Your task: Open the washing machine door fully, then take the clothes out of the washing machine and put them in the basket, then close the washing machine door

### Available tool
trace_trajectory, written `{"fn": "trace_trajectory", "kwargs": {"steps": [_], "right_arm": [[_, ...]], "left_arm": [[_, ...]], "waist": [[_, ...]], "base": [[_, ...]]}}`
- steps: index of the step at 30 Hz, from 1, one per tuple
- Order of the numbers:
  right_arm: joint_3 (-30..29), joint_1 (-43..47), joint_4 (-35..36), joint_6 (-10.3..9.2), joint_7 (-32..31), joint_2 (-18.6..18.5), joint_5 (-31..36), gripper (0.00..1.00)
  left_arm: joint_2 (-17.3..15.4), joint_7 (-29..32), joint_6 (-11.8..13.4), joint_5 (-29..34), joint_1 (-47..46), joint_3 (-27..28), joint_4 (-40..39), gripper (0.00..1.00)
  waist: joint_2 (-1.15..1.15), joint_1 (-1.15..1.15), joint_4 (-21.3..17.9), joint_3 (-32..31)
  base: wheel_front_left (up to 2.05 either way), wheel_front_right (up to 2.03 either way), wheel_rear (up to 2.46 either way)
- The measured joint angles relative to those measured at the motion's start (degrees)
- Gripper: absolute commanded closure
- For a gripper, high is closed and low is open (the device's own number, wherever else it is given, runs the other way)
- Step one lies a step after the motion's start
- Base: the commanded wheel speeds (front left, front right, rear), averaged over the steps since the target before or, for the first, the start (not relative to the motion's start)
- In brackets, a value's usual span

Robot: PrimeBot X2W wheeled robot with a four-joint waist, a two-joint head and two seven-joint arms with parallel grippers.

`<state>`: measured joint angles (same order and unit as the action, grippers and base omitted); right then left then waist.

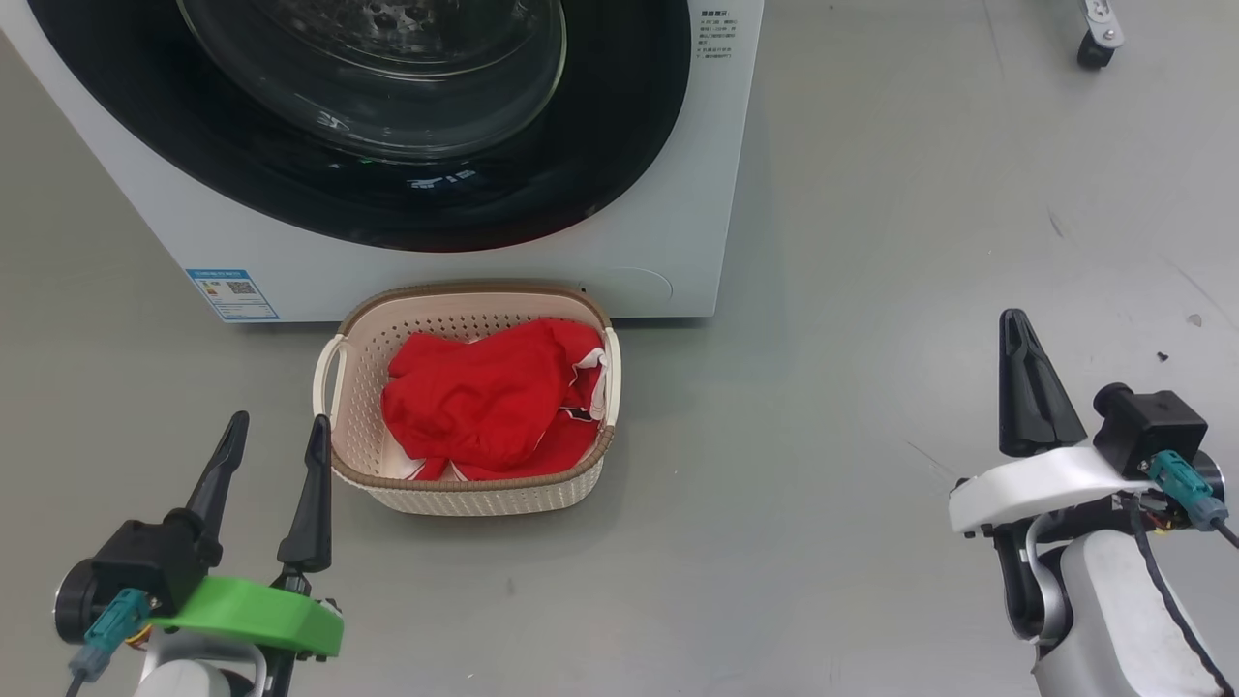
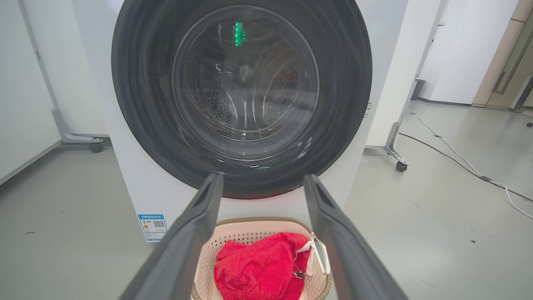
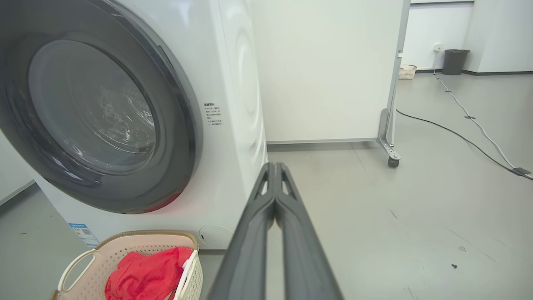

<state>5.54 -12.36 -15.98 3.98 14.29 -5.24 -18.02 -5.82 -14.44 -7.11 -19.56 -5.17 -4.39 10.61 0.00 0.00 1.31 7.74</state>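
On the floor (image 1: 823,436), just in front of the washing machine (image 1: 678,223), sits the basket (image 1: 465,496), below the lower edge of the washing machine door (image 1: 629,145). Door looks closed, with the black rim flush against the white front in the right wrist view. Perforated drum is visible through the glass bowl. Basket holds the clothes (image 1: 474,402): a red heap filling most of it, with a white bit at its right edge, probably trim or a drawstring, too small to tell. Blue sticker (image 1: 232,293) is on the machine's lower left corner, left of the basket. Robot's left gripper (image 1: 279,422) hovers just beside the basket's left handle (image 1: 327,373), fingers spread apart, nothing between them, pointing at the door. Robot's right gripper (image 1: 1013,324) is well off to the right over bare floor, fingers pressed together, holding nothing.
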Motion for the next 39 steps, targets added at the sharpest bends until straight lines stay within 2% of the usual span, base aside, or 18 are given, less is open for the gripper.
{"fn": "trace_trajectory", "kwargs": {"steps": [1,2,3,4,15,39], "right_arm": [[-0.04,0.5,0.14,0.0,-0.01,0.12,0.0,1.0],[-0.1,1.02,0.37,0.0,-0.01,0.3,0.0,0.69],[-0.14,1.45,0.57,-0.01,-0.01,0.47,0.01,0.23],[-0.23,1.8,0.87,-0.01,0.0,0.66,0.08,0.0],[-0.93,4.46,3.89,-0.13,0.0,1.62,1.54,0.0],[-1.1,7.05,5.57,-0.11,-0.01,2.03,3.08,0.0]], "left_arm": [[0.02,0.0,0.0,0.01,0.06,0.01,0.0,0.0],[0.04,0.0,0.0,0.01,0.19,0.03,0.0,0.0],[0.11,-0.01,0.0,0.01,0.35,0.05,0.0,0.0],[0.24,0.0,0.0,0.01,0.52,0.05,0.01,0.0],[1.32,0.0,0.01,1.04,0.8,1.12,1.0,0.0],[2.87,0.0,0.24,1.54,2.01,3.52,1.01,0.0]], "waist": [[0.0,0.0,-0.03,0.0],[0.0,0.0,-0.05,-0.01],[0.0,0.0,-0.06,-0.02],[0.0,0.0,-0.07,-0.03],[0.0,0.0,0.09,-0.5],[0.0,0.0,0.28,-1.74]], "base": [[0.0,0.0,0.0],[0.0,0.0,0.0],[0.0,0.0,0.0],[0.0,0.0,0.0],[0.0,0.0,0.0],[0.0,0.0,0.0]]}}
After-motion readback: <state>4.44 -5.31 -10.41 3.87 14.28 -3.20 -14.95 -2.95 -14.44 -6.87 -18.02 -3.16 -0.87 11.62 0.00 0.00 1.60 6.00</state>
